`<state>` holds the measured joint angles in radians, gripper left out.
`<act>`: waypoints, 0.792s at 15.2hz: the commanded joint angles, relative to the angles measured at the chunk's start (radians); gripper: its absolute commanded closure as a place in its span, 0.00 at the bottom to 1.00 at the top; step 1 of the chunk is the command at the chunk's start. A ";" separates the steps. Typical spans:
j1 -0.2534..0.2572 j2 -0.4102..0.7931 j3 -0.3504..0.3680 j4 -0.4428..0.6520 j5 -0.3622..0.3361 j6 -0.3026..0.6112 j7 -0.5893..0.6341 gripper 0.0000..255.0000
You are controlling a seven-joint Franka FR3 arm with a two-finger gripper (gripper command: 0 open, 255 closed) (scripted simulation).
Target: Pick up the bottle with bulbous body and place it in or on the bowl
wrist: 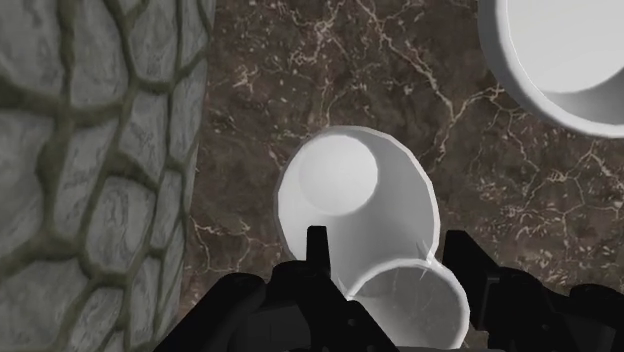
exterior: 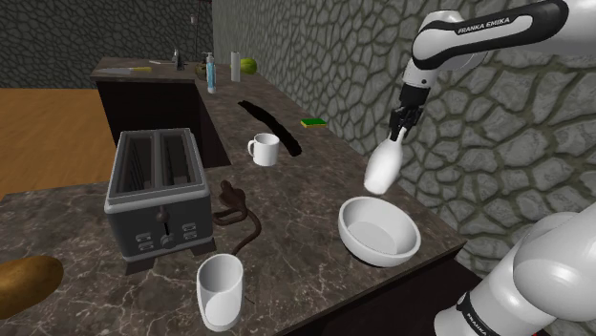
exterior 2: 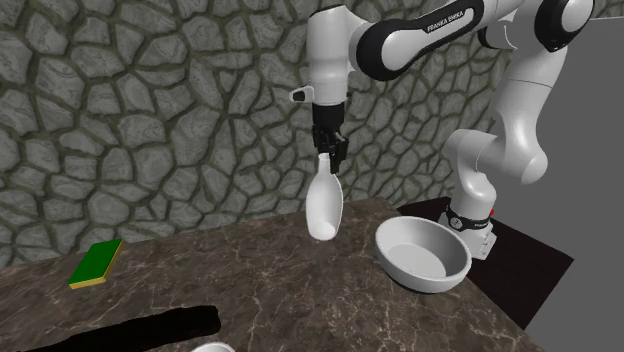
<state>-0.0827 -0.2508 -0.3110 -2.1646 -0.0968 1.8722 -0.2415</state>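
Next, gripper (exterior 2: 330, 153) clamped on the neck of the bottle (exterior 2: 325, 205), I centre it over the nearby bowl (exterior 2: 430, 281), then lower slowly.

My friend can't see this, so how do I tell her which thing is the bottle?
Find the stone wall behind the dark counter, then the black tool reaching down beside it. The bottle is the white thing that tool clasps by the neck, next to the white bowl. Unlike the wide, open bowl, it is narrow on top and fat and round below.
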 commanded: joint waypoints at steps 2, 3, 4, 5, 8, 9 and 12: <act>0.001 -0.005 0.002 0.037 0.001 -0.041 0.000 1.00; 0.001 -0.006 0.003 0.049 0.001 -0.055 0.000 1.00; 0.001 -0.008 0.004 0.061 0.001 -0.068 -0.001 1.00; 0.002 -0.009 0.005 0.074 0.001 -0.082 -0.001 1.00; 0.003 -0.011 0.007 0.112 0.002 -0.122 -0.001 1.00; 0.003 -0.011 0.008 0.125 0.002 -0.136 -0.002 1.00; 0.004 -0.011 0.010 0.166 0.004 -0.176 -0.003 1.00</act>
<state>-0.0776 -0.2640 -0.2996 -2.0148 -0.0936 1.7094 -0.2402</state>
